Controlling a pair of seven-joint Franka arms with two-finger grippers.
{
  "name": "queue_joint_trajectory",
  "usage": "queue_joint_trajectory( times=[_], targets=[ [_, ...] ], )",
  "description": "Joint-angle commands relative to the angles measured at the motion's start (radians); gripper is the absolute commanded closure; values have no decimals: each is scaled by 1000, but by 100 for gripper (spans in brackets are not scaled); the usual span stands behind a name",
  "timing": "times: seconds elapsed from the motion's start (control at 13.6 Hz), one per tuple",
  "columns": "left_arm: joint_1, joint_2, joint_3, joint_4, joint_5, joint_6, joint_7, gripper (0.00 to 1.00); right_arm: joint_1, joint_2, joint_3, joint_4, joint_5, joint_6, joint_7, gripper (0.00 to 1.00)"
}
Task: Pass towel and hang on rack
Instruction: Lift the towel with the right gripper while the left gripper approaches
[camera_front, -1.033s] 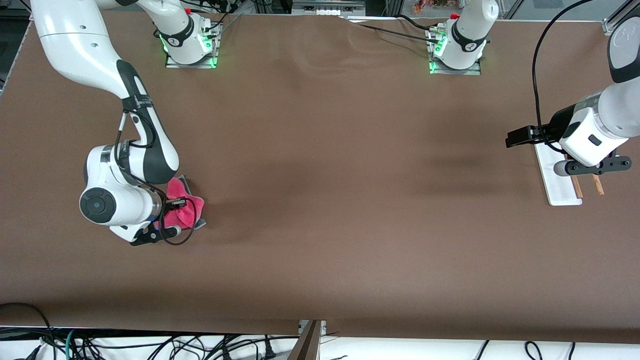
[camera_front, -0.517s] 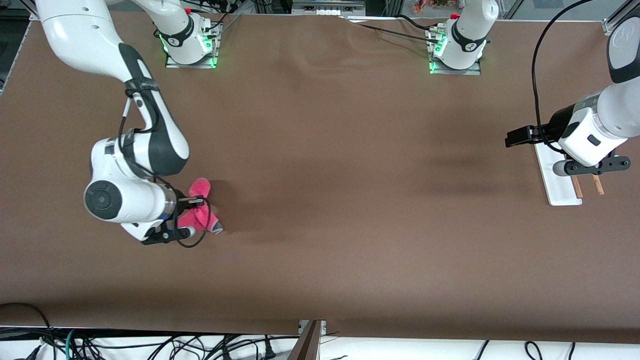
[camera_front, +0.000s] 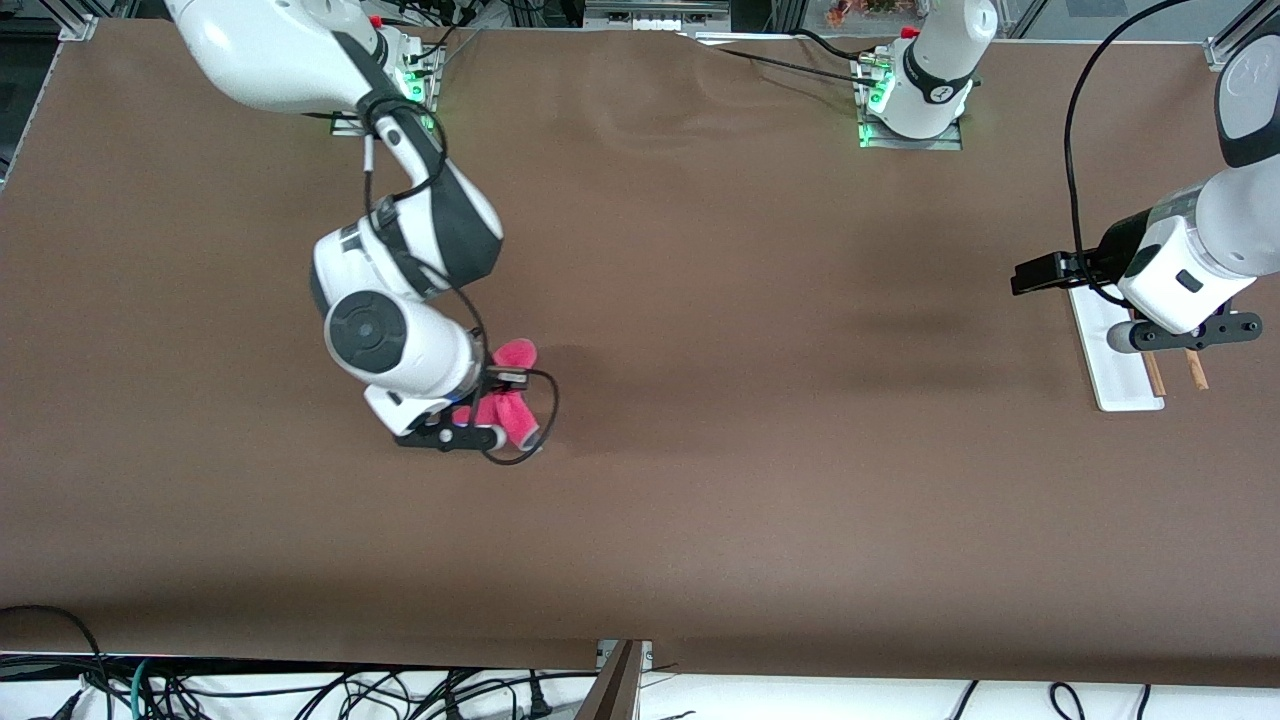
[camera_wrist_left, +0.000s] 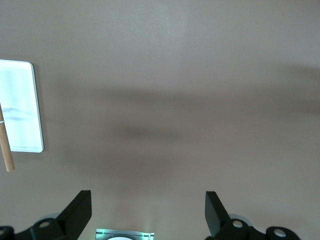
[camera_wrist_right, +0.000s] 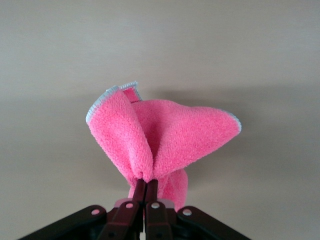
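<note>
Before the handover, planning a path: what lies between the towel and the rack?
Nothing: in the front view only bare brown table lies between the towel, pinched in the right pincer, and the rack.

right gripper: raised, jaws pinched together | left gripper: waiting aloft, jaws spread wide

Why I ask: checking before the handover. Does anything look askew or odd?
Nothing stands out. The right gripper holds the towel bunched above the table; the left gripper waits open over the rack.
</note>
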Motion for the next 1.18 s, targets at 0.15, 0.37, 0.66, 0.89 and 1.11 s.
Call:
queue_joint_trajectory(
  times=[0.15,0.37,0.66,0.89,1.11],
  targets=[
    [-2,46,-4,34,-88,-12,-32,0,93,2,-7,14,6,92,70,100],
    [-7,83,-5,29,-211,7,-29,0,133,5,-7,14,8,143,84,100],
    [-64,137,-7,26,-372,74,46,0,176,8,-5,13,8,206,131,100],
    [-94,184,-7,3,-487,197,164,0,222,6,-5,13,14,258,243,100],
    [-116,247,-7,4,-587,270,361,1,255,6,3,14,14,332,341,100]
  ],
)
